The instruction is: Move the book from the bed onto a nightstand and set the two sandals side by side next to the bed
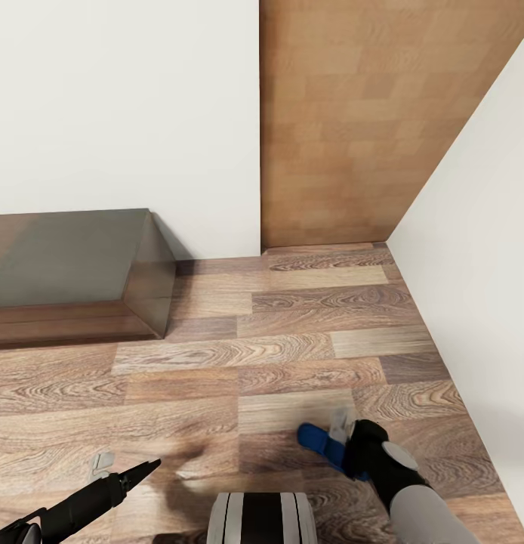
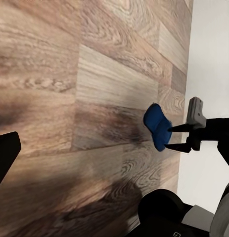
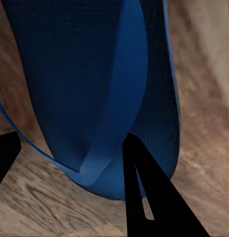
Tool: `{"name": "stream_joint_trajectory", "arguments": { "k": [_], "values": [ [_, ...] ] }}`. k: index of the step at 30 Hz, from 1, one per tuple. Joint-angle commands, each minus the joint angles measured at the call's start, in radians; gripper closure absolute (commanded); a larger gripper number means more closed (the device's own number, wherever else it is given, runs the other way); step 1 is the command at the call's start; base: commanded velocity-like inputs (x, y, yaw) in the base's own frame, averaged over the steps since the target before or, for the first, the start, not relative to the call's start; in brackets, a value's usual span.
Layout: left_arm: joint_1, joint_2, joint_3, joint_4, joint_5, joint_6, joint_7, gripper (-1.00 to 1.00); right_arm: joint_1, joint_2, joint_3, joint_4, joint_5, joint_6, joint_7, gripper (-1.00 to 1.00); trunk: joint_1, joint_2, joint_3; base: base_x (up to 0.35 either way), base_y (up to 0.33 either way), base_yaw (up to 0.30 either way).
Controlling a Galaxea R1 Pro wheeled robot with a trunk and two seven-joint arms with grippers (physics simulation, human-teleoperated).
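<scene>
One bright blue sandal (image 1: 319, 442) hangs just above the wood-plank floor, its end pinched in my right gripper (image 1: 343, 455), which is shut on it. The left wrist view shows the same sandal (image 2: 158, 126) between the two thin black fingers of the right gripper (image 2: 168, 138). Up close, the sandal's sole and thong strap (image 3: 84, 74) lie between the right gripper's (image 3: 72, 143) fingers. My left gripper (image 1: 149, 467) hovers low over bare floor at the lower left, open and empty, with one finger (image 2: 5, 158) at the picture's edge. A dark-brown glossy nightstand (image 1: 66, 257) stands against the left wall. The book and the bed are out of view.
A white wall (image 1: 118, 98) runs behind the nightstand and another white wall (image 1: 481, 264) closes the right side. Between them a wooden panel (image 1: 345, 121) fills the corner. My own trunk (image 1: 262, 520) shows at the bottom. Open plank floor (image 1: 292, 340) stretches ahead.
</scene>
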Motion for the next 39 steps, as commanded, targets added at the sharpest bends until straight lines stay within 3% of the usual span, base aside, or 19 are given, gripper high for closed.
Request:
{"name": "stream_joint_trajectory", "arguments": {
  "k": [1, 4, 8, 11, 14, 17, 18, 20, 21, 22, 23, 26, 29, 31, 34, 37, 39],
  "values": [
    [0.000, 0.000, 0.001, 0.000, 0.004, 0.010, -0.002, -1.00, 0.000, 0.001, -0.035, -0.013, -0.032, 0.002, 0.012, 1.00, 0.000, 0.000, -0.001, 0.000, 0.000, 0.000],
    [0.000, 0.001, 0.005, 0.001, 0.005, 0.010, -0.002, -1.00, 0.000, 0.000, -0.103, -0.041, -0.160, 0.001, 0.014, 1.00, 0.000, 0.000, -0.001, 0.000, 0.000, 0.000],
    [0.000, 0.001, 0.005, 0.000, 0.005, 0.011, -0.003, -1.00, 0.000, 0.000, -0.121, -0.049, -0.270, 0.001, 0.014, 1.00, -0.002, 0.001, 0.015, 0.000, 0.000, 0.000],
    [0.000, 0.002, 0.004, 0.000, 0.006, 0.011, -0.002, -1.00, 0.000, 0.000, -0.124, -0.052, -0.321, 0.001, 0.015, 1.00, -0.003, 0.001, 0.026, 0.000, 0.000, 0.000],
    [0.000, 0.002, 0.004, 0.000, 0.006, 0.011, -0.002, -1.00, 0.000, -0.001, -0.125, -0.065, -0.346, 0.001, 0.016, 1.00, -0.005, 0.002, 0.038, 0.000, 0.000, 0.000],
    [0.000, 0.003, 0.003, 0.000, 0.005, 0.011, -0.001, -1.00, 0.001, -0.004, -0.139, -0.152, -0.407, 0.006, 0.020, 1.00, -0.006, 0.003, 0.050, 0.000, 0.000, 0.000],
    [0.000, 0.003, 0.002, 0.000, 0.003, 0.011, -0.001, -1.00, 0.001, -0.009, -0.152, -0.185, -0.447, 0.007, 0.033, 1.00, -0.006, 0.003, 0.053, 0.000, 0.000, 0.000],
    [0.000, 0.003, 0.002, 0.001, -0.011, 0.010, 0.000, -1.00, 0.001, -0.050, -0.195, -0.226, -0.546, 0.008, 0.097, 1.00, -0.007, 0.003, 0.061, 0.000, 0.000, 0.000],
    [0.000, 0.003, 0.002, 0.001, -0.025, 0.010, 0.000, -1.00, 0.001, -0.085, -0.224, -0.236, -0.600, 0.008, 0.142, 1.00, -0.008, 0.004, 0.065, 0.000, 0.000, 0.000],
    [0.000, 0.003, 0.004, 0.001, -0.051, 0.010, 0.000, -1.00, 0.002, -0.144, -0.263, -0.243, -0.677, 0.008, 0.211, 1.00, -0.008, 0.004, 0.069, 0.000, 0.000, 0.000],
    [0.000, 0.003, 0.005, 0.002, -0.067, 0.010, 0.000, -1.00, 0.003, -0.181, -0.282, -0.245, -0.725, 0.008, 0.255, 1.00, -0.009, 0.004, 0.073, 0.000, 0.000, 0.000],
    [0.000, 0.003, 0.005, 0.006, -0.091, 0.009, 0.000, -1.00, 0.007, -0.248, -0.306, -0.247, -0.812, 0.008, 0.351, 1.00, -0.010, 0.005, 0.084, 0.000, 0.000, 0.000],
    [0.001, 0.002, 0.004, 0.037, -0.106, -0.014, 0.000, -1.00, 0.012, -0.271, -0.314, -0.247, -0.851, 0.008, 0.400, 1.00, -0.011, 0.006, 0.096, 0.000, 0.000, 0.000],
    [0.002, 0.002, 0.002, 0.080, -0.122, -0.086, 0.000, -1.00, 0.039, -0.284, -0.324, -0.200, -0.875, 0.005, 0.452, 1.00, -0.012, 0.006, 0.104, 0.000, 0.000, 0.000],
    [0.003, 0.002, 0.003, 0.093, -0.126, -0.113, 0.000, -1.00, 0.061, -0.304, -0.346, -0.101, -0.888, 0.001, 0.496, 1.00, -0.014, 0.007, 0.115, 0.000, 0.000, 0.000],
    [0.003, 0.005, 0.006, 0.118, -0.127, -0.125, 0.001, -1.00, 0.070, -0.376, -0.392, 0.058, -0.941, -0.016, 0.531, 1.00, -0.015, 0.007, 0.127, 0.000, 0.000, 0.000],
    [0.003, 0.005, 0.007, 0.125, -0.127, -0.127, 0.002, -1.00, 0.071, -0.392, -0.399, 0.125, -0.970, -0.039, 0.536, 1.00, -0.016, 0.008, 0.135, 0.000, 0.000, 0.000]
  ]
}}
